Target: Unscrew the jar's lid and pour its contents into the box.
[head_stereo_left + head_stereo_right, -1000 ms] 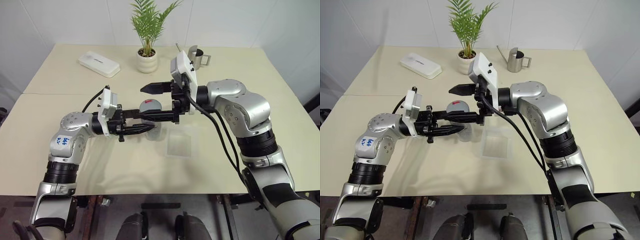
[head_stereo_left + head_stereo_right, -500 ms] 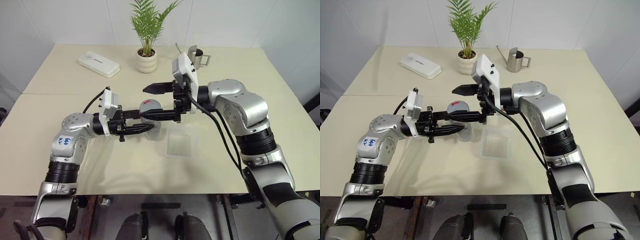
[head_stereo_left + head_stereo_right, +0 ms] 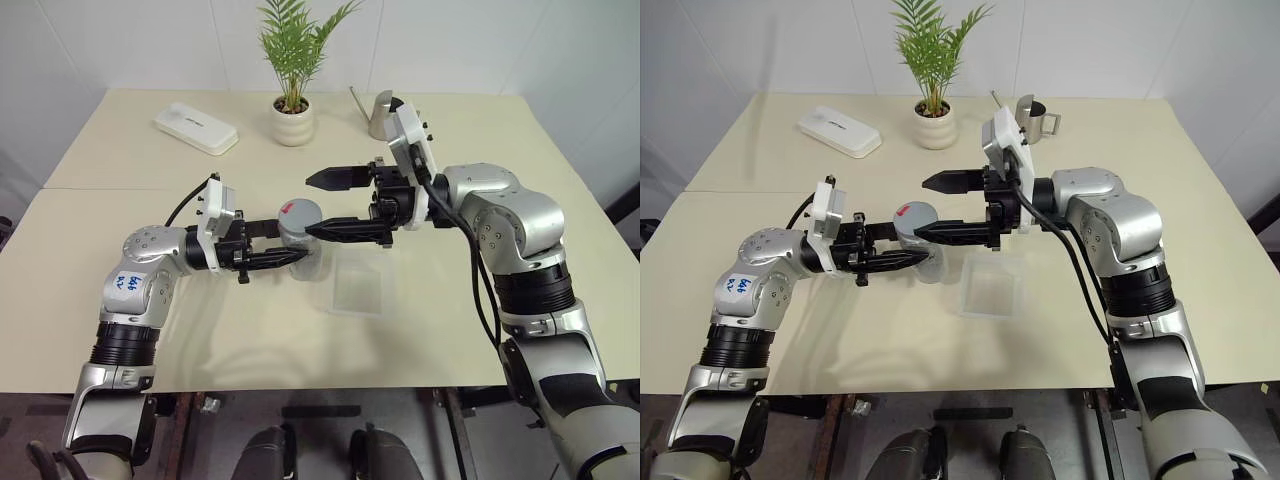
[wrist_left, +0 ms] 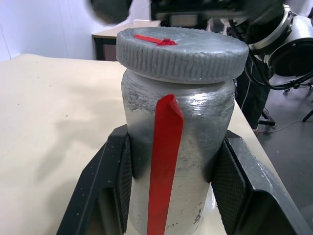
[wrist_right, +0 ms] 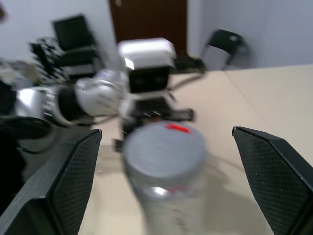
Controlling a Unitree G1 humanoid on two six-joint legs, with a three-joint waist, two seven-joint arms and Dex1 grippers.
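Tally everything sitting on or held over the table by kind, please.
Jar with lid: 1
Clear box: 1
White case: 1
Potted plant: 1
Steel watering jug: 1
Total: 5

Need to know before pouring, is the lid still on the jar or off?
On. The grey lid sits flat atop the upright jar, which the left gripper clamps.

One jar with one lid, and one clear box. One potted plant, one white case, one watering jug. Two grippers, left gripper and right gripper.
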